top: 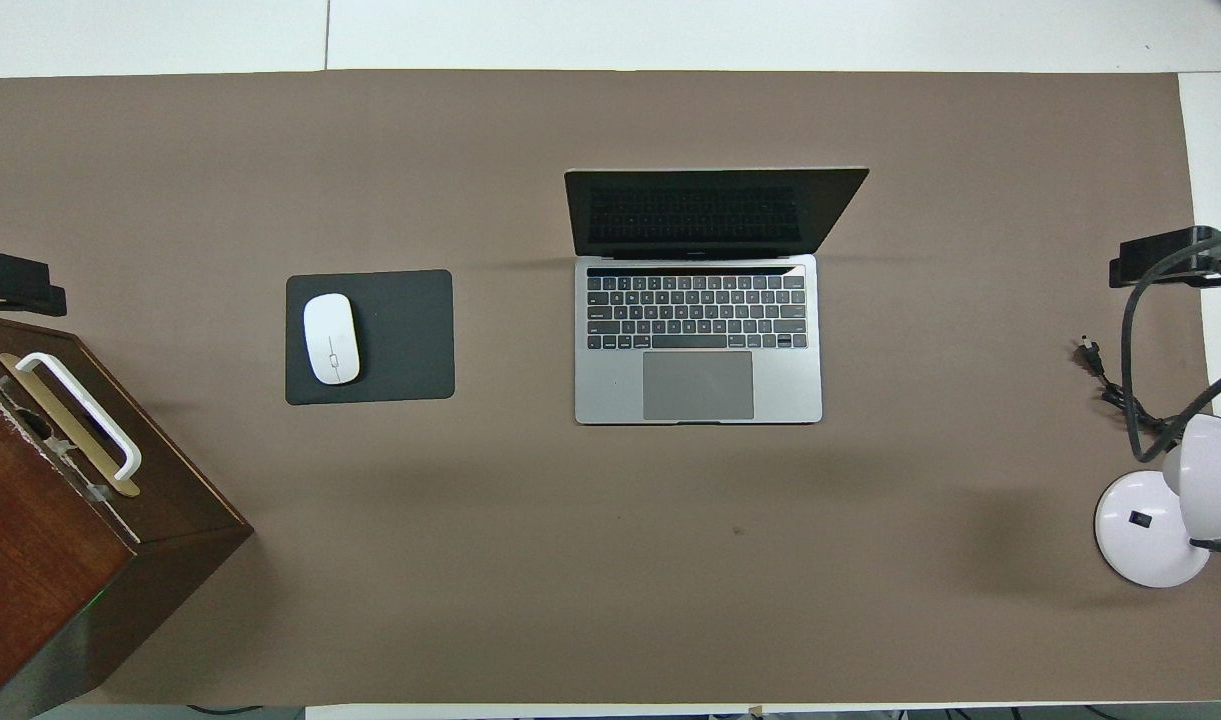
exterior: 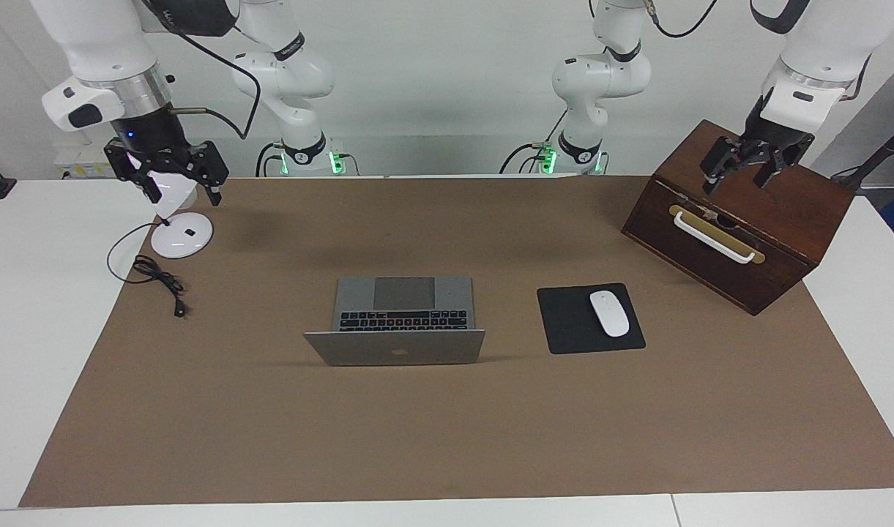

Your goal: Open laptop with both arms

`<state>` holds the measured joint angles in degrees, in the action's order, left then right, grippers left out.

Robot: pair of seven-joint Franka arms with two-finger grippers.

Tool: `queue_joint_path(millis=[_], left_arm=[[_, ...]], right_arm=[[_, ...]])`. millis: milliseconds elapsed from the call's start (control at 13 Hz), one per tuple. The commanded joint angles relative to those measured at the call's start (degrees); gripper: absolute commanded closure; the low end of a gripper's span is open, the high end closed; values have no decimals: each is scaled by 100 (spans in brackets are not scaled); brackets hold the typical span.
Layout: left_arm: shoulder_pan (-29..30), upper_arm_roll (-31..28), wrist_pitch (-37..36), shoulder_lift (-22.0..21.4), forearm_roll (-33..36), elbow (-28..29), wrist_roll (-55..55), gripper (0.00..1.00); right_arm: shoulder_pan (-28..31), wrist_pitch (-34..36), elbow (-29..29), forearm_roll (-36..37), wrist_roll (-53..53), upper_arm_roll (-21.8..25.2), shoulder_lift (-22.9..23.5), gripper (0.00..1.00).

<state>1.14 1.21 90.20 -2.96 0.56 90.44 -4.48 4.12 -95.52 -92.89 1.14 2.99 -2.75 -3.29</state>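
wooden box [top: 60, 520] cropped; lamp [top: 1170, 500] cropped

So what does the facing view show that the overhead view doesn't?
Only the facing view shows the lid's back with its dark logo and both grippers whole: the left gripper, open, over the wooden box, and the right gripper, open, over the desk lamp.

Only the overhead view shows the laptop's dark screen.

Both show the laptop already open, its keyboard and trackpad, the white mouse on the black mouse pad, the box and the lamp.
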Motion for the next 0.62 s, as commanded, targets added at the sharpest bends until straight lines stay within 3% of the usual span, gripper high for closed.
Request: queue_joint_path(millis=[0, 540], left_arm=[[-9, 2, 33, -178, 103, 211, 44, 0], [-9, 2, 33, -178, 103, 211, 44, 0]], right_arm=[[133, 156, -19, -53, -158, -103, -23, 0], [133, 631, -1, -62, -150, -156, -58, 0]])
